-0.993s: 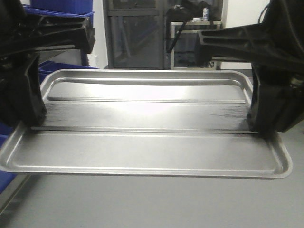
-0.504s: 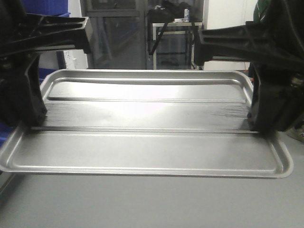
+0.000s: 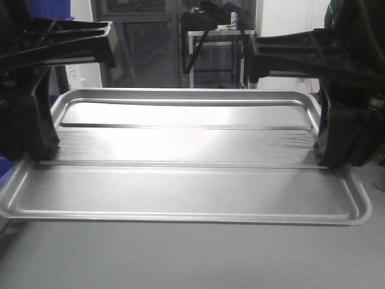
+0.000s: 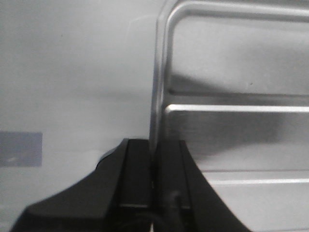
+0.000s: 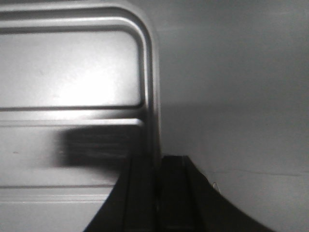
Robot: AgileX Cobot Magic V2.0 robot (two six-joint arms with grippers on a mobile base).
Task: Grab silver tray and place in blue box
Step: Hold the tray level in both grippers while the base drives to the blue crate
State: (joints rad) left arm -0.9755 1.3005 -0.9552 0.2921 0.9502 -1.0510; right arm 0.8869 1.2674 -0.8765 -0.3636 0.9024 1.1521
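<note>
Your left tool (image 4: 154, 150) and right tool (image 5: 158, 164) each pinch the silver tray (image 3: 192, 186) — move one faster and it could slip out.

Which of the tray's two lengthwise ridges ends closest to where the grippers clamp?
The ridge nearer the front camera: left gripper and right gripper pinch the silver tray's end rims right beside it; the far ridge lies well behind them.
</note>
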